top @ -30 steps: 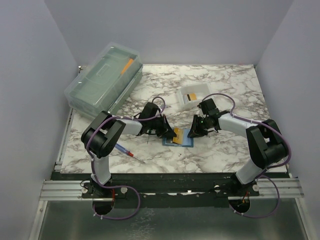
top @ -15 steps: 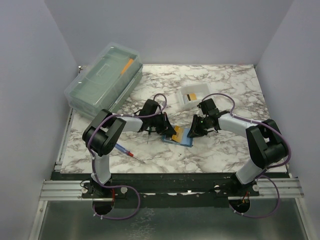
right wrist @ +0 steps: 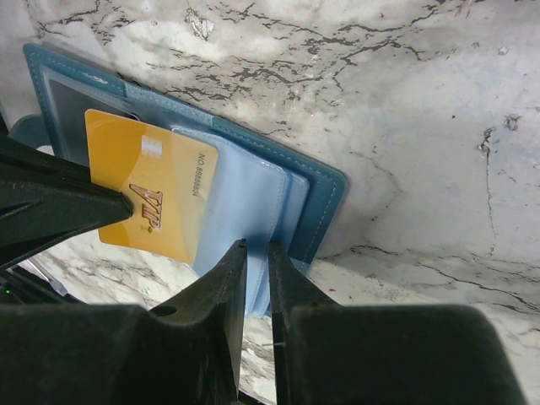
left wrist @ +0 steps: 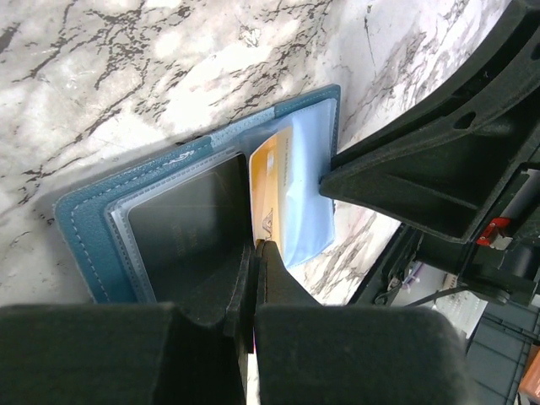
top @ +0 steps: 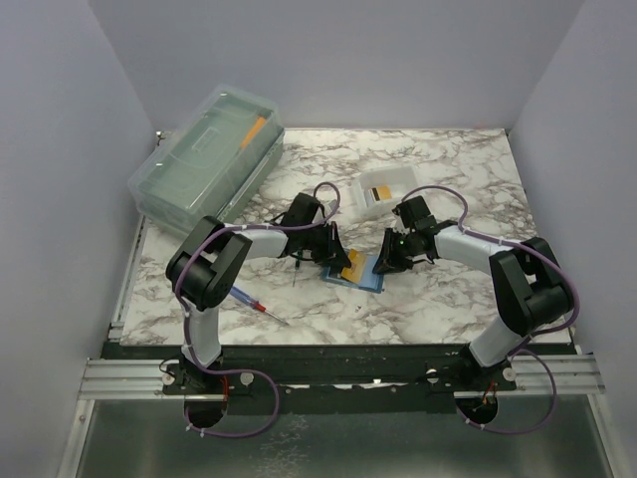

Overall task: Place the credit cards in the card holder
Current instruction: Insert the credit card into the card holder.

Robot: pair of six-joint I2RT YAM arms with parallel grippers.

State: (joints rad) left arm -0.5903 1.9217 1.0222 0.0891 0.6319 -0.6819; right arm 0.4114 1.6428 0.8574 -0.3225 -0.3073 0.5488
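Card holder point(top: 366, 280) point(left wrist: 80, 224) point(right wrist: 329, 202): teal-blue with stitched edges, lying open and flat on the marble-patterned worktop point(top: 448, 299), near its middle and between the two arms. Its inside shows a dark clear-window pocket on one half and a pale blue inner flap on the other. Gold card point(top: 352, 264) point(left wrist: 272, 177) point(right wrist: 156, 198): yellow-orange with "VIP" lettering and a printed number. It sits over the open holder, partly covering the pale blue flap and the edge of the window pocket. Whether any edge has entered a slot cannot be told. Left hand point(top: 335, 255) point(left wrist: 256, 246): fingers pressed together, pinching the gold card at one edge, directly above the holder's window half. Right hand point(top: 386, 262) point(right wrist: 256, 249): fingers almost together, leaving only a thin gap, with the edge of the pale blue flap caught between them on the holder's opposite side. One of its fingers touches the holder's edge in the left wrist view. Striped card point(top: 378, 192): rests in the small white tray point(top: 398, 176), farther back on the worktop and well apart from the holder. Also present: a large clear lidded box point(top: 204, 164) at the back left and a blue-handled tool point(top: 254, 302) near the left arm's base.
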